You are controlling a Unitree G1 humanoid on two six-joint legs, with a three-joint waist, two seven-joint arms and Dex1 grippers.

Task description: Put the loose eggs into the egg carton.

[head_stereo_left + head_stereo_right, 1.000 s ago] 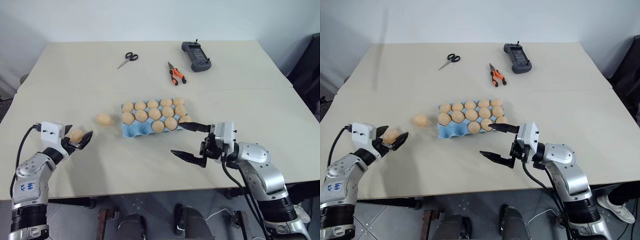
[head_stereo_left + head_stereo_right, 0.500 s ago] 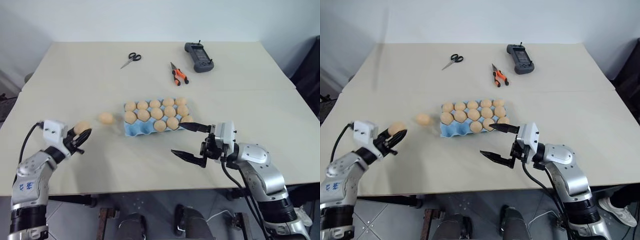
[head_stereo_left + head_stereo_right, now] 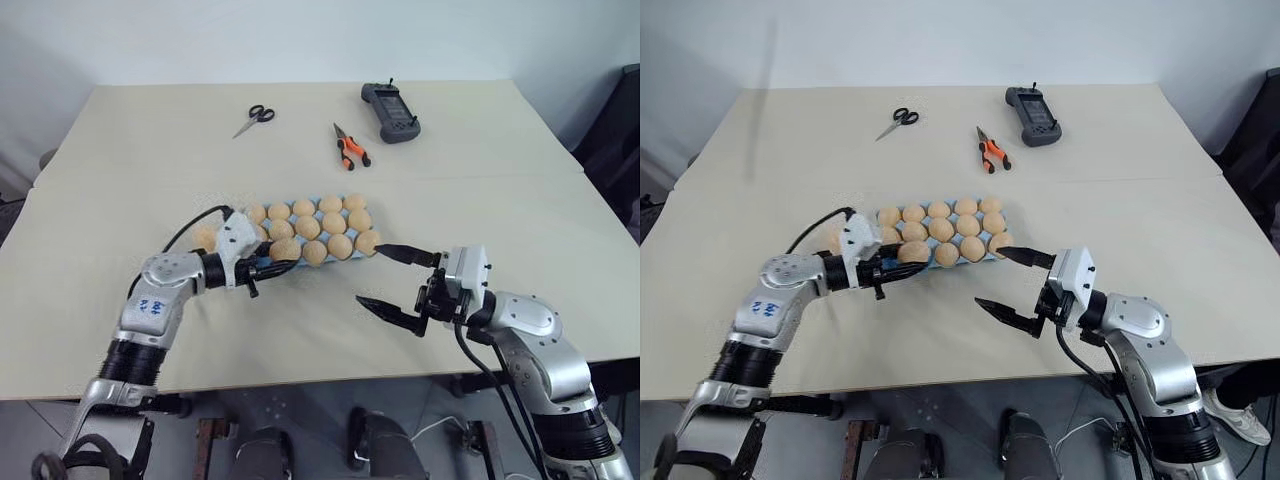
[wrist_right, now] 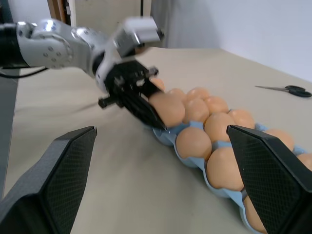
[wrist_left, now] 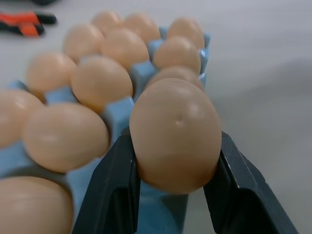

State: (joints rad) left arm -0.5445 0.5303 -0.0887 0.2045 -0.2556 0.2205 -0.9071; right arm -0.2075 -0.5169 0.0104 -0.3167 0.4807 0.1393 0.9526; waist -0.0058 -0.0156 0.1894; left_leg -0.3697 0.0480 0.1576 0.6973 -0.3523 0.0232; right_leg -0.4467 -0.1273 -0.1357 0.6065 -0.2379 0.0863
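My left gripper is shut on one of the loose eggs, a pale tan oval. It holds that egg over the front left corner of the egg carton. In the left wrist view the egg sits between the two black fingers, just above the blue carton. Several eggs lie in the carton's cups. Another loose egg lies on the table left of the carton, partly hidden behind my left wrist. My right gripper stands open and empty off the carton's front right corner.
Scissors, orange-handled pliers and a black handheld controller lie at the far side of the beige table. The table's front edge runs close below both arms.
My left gripper shut on an egg at the table's left, lifted it and swung right to the carton's front left corner. The right gripper stayed open in place.
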